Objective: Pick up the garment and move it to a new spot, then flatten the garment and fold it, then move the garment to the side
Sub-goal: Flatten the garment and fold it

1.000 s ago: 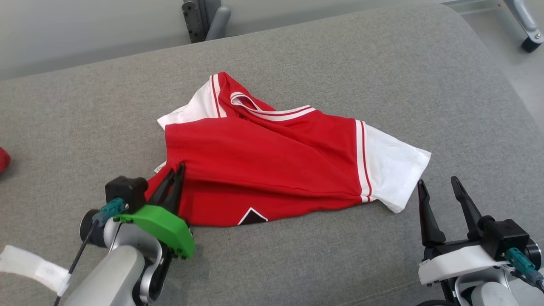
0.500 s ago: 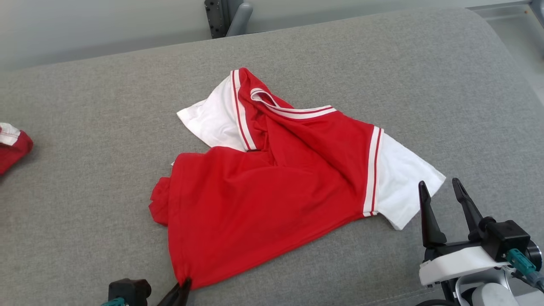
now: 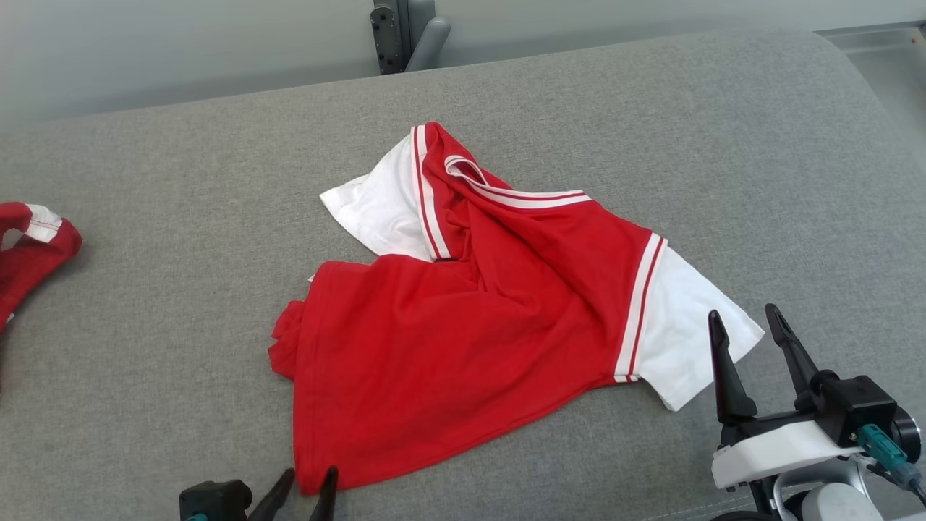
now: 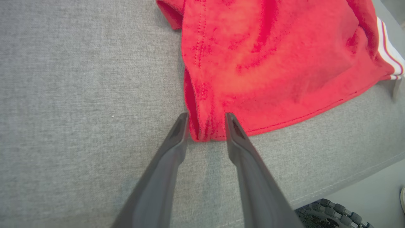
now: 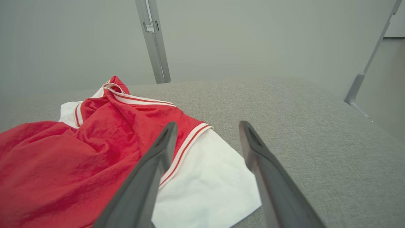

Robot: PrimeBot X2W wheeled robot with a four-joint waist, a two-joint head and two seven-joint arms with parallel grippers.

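So the whole thing sits on a big table (image 3: pixel 687 130) covered in grey woven fabric, rounded off at the far right corner. The garment (image 3: pixel 448 347) is a red tee with white sleeves and red-and-white striped trim, lying roughly mid-table, a bit toward the near edge. It's not flat: the body is rumpled and folded over itself, the collar (image 3: pixel 506 194) is bunched up at the far side, one white sleeve (image 3: pixel 380 213) pokes out at the back left, and the other white sleeve (image 3: pixel 684 333) is spread out toward the right.

At the far left edge of the head view there's another red cloth (image 3: pixel 32 250) with a bit of white trim, well apart from the tee.

The right end effector (image 3: pixel 743 311) has its fingers spread wide and grips nothing. It's just beside the near corner of the right sleeve.

The left end effector (image 3: pixel 311 472) is at the bottom edge, fingers parted, with the tee's near hem corner (image 4: pixel 205 133) sitting between the tips, not clamped.

A grey metal post (image 3: pixel 394 36) stands behind the table.
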